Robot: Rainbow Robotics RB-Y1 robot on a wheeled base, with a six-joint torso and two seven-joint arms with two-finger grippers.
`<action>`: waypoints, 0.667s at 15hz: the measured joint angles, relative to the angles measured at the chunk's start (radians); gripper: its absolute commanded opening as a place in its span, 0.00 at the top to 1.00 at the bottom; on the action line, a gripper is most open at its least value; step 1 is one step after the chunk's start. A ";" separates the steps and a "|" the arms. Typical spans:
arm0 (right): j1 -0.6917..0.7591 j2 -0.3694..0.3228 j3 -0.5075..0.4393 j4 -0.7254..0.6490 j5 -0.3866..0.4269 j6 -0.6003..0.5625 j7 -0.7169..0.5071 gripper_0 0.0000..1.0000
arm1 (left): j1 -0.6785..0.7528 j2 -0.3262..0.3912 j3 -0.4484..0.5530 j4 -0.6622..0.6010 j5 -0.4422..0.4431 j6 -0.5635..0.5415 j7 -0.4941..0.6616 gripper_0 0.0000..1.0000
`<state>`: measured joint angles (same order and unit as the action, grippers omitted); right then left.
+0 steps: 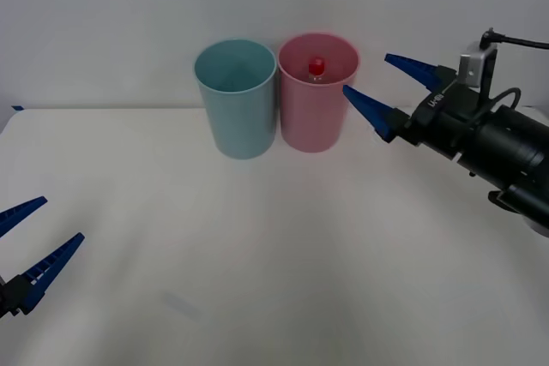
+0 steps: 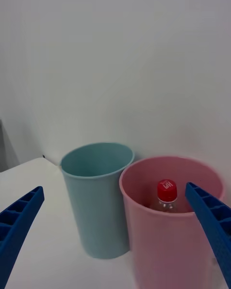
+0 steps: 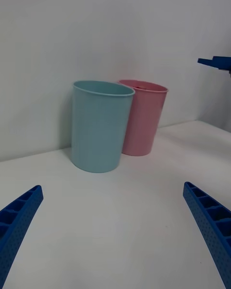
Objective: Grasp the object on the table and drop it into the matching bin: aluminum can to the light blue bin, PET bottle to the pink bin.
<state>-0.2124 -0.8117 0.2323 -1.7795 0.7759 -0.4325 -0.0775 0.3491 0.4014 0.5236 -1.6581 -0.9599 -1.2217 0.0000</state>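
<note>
The white table [image 1: 257,246] carries two cups standing upright near its far edge: the light blue bin [image 1: 236,99] and, touching it, the pink bin [image 1: 316,93].

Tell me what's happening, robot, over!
Right tool open, beside the pink bin rim. Left tool open, well above the table. PET bottle upright inside the pink bin. Light blue bin alongside. Nothing in the way.
</note>
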 measured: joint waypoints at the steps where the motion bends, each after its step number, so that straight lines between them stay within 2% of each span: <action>1: 0.042 -0.007 -0.022 -0.018 0.000 -0.022 0.012 0.00 | 0.000 0.000 0.000 0.000 0.000 0.000 0.000 0.00; 4: 0.143 -0.011 -0.083 -0.026 0.004 -0.122 0.079 0.00 | 0.000 0.000 0.000 0.000 0.000 0.000 0.000 0.00; 7: 0.234 -0.014 -0.123 -0.025 0.005 -0.160 0.200 0.00 | 0.000 0.000 0.000 0.000 0.000 0.000 0.000 0.00; 10: 0.335 -0.013 -0.168 -0.026 0.003 -0.203 0.250 0.00 | 0.000 0.000 0.000 0.000 0.000 0.000 0.000 0.00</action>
<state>0.1223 -0.8250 0.0645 -1.8050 0.7793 -0.6359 0.1726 0.3490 0.4014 0.5236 -1.6581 -0.9599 -1.2217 0.0000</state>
